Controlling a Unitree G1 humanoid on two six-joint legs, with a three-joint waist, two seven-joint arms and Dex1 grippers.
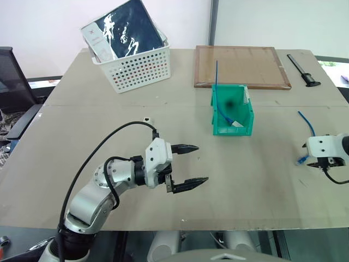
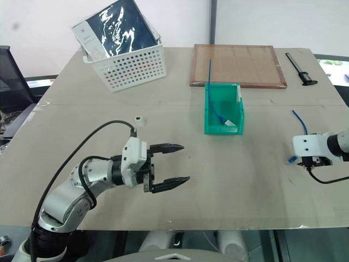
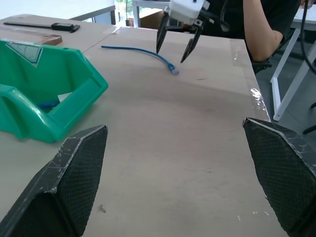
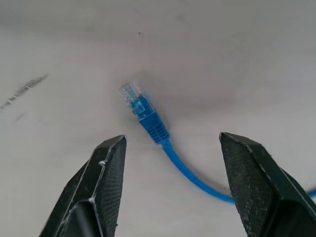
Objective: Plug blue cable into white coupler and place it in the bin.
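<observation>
From the table (image 1: 109,109) I work down to the bin (image 1: 218,126) mid-table, then my left gripper (image 1: 188,165), spread wide and empty, then my right gripper (image 4: 170,190), jaws apart straddling the blue cable (image 4: 153,126), presumably to pinch its plug end.

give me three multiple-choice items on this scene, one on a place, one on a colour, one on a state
1. Where does the loose blue cable lie?
A. on the table under the right gripper
B. in the white basket
C. on the wooden board

2. What colour is the bin?
A. white
B. green
C. black

3. How does the left gripper stand?
A. shut on the cable
B. shut on nothing
C. open and holding nothing

Key:
1 A, its plug end lies between that gripper's spread fingers.
2 B, its walls are plainly green.
3 C, its fingers stand wide apart with nothing between them.
</observation>
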